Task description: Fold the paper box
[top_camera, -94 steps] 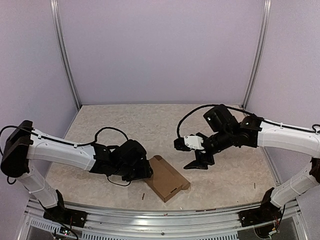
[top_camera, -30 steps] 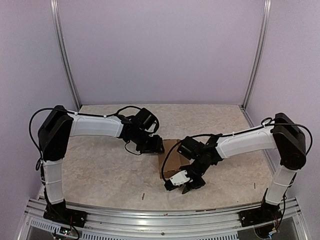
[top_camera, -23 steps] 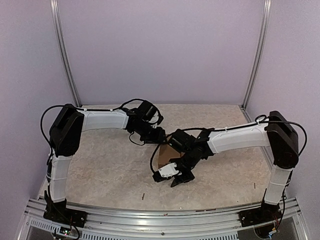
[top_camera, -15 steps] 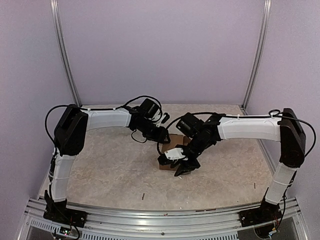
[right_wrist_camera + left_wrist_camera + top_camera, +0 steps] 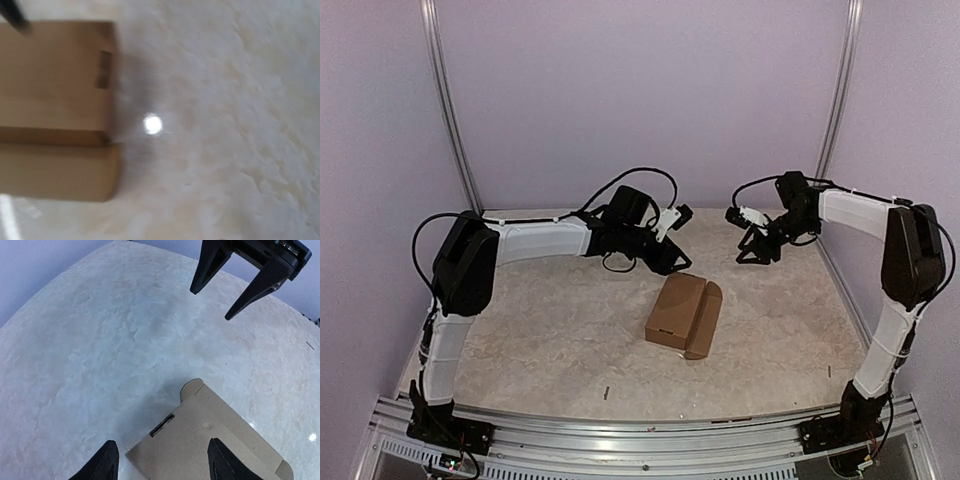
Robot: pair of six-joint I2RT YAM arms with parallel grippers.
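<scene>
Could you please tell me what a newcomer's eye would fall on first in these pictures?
The brown box lies alone, only partly folded, near the middle of the pale table, with nothing touching it. Behind it, the left gripper and the right gripper hang clear of the box on either side, both with jaws open and empty.

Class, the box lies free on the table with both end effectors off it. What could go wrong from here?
1. Nothing holds the paper box; its side flap looks untucked and may spring open.
2. The left end effector, open, hangs near the box's far edge; a careless descent could shove it.
</scene>
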